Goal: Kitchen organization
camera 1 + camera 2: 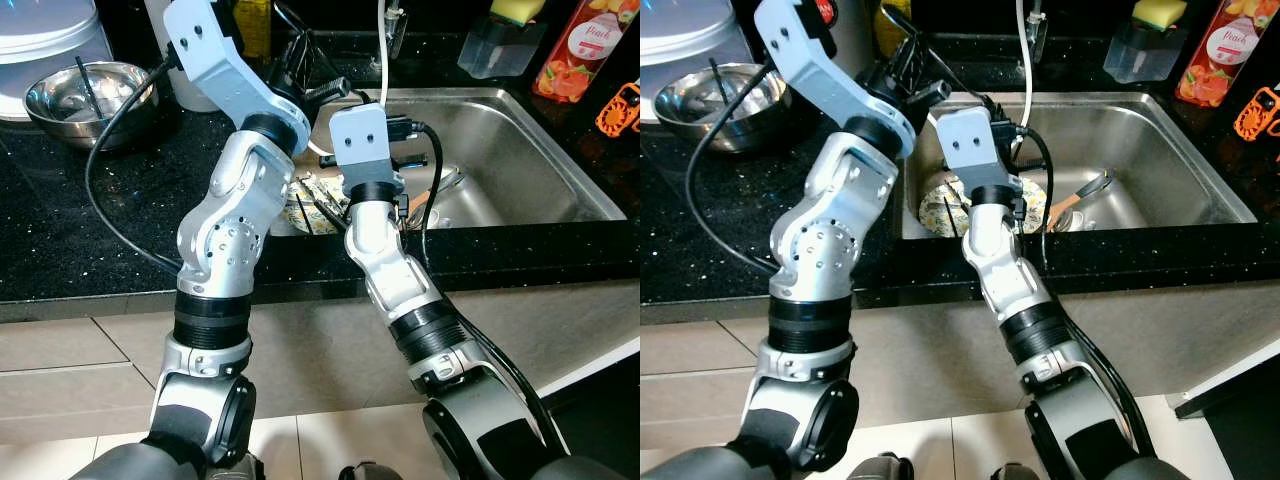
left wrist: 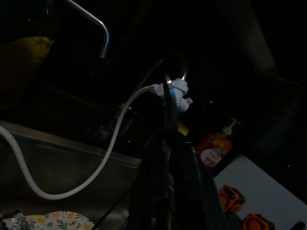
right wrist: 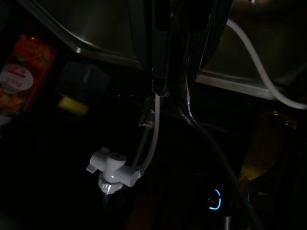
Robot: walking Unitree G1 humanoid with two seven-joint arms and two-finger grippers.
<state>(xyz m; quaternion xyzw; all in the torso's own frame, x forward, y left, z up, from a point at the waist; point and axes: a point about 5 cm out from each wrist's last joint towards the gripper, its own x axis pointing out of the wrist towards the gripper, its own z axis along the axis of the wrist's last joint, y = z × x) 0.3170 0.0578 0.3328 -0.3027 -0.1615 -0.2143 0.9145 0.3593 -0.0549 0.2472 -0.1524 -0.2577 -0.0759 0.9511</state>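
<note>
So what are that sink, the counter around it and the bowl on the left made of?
The rectangular silver sink looks like brushed stainless steel: grey, with soft, dull reflections. The black speckled counter looks like polished granite or a similar stone composite, judging by its glossy dark surface with pale flecks. The round shiny bowl appears to be polished steel, mirror-bright on its inside.

A home kitchen: a stainless steel sink [image 1: 520, 150] set in a black speckled countertop [image 1: 80, 230], dirty patterned plate [image 1: 940, 210] inside, dish soap bottle [image 1: 578, 45] behind.
</note>
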